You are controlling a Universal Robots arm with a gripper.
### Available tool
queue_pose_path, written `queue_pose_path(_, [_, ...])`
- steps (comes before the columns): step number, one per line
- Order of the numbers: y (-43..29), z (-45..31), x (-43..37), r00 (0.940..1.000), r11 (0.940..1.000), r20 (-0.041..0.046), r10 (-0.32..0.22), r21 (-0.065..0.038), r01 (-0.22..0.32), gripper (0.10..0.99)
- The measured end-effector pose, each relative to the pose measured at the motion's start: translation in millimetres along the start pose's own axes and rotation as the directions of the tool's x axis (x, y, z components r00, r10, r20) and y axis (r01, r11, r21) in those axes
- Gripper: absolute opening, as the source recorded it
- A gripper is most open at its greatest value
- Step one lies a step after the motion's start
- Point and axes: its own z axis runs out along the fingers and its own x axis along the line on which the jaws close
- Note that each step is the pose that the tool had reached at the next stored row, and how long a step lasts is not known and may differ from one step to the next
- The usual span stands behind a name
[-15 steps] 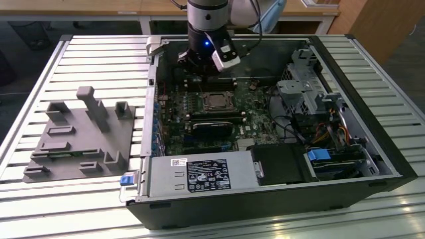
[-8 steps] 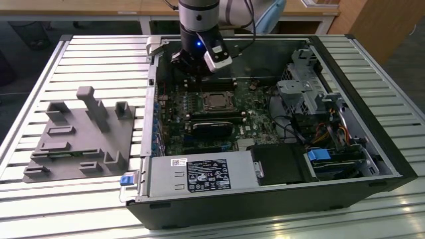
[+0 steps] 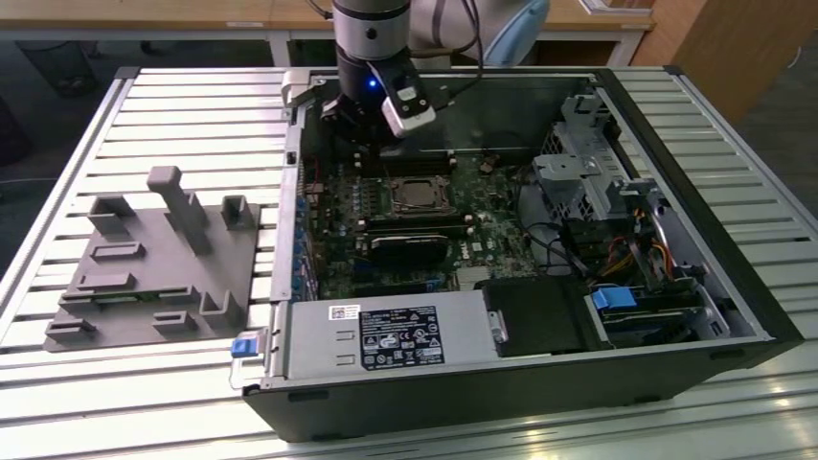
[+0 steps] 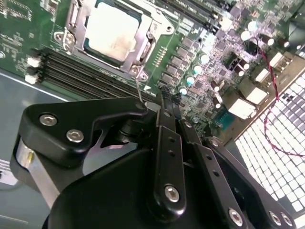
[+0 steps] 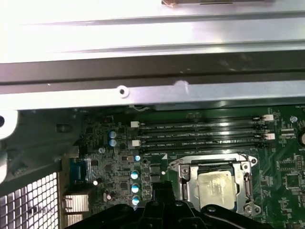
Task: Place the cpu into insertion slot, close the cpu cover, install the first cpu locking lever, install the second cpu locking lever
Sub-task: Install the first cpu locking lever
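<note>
Silvery-beige metal marks the cpu [image 4: 112, 31], which is seated in the insertion slot [image 4: 66, 38] under the cpu cover [image 4: 138, 51] on the circuit board [image 4: 19, 28]. The gripper [image 4: 164, 99], closed on nothing, is held just beside the slot's corner.

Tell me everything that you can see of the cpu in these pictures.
The cpu is a flat square chip with a pale silvery-beige metal face. It lies flat and face up in the insertion slot on the green board, beside the long black memory slots. The cpu cover, a silvery metal frame, lies down around it: its window leaves the face in view, and its rim seems to rest on the chip's edges.
</note>
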Motion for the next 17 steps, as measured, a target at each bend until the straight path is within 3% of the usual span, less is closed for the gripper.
queue_pose_path(9, [8.3, 3.4, 10.1, 1.0000, 1.0000, 0.0001, -0.002, 0.000, 0.002, 0.106])
queue_pose_path(17, [12.9, 4.0, 8.7, 1.0000, 1.0000, -0.0002, -0.004, 0.000, 0.004, 0.106])
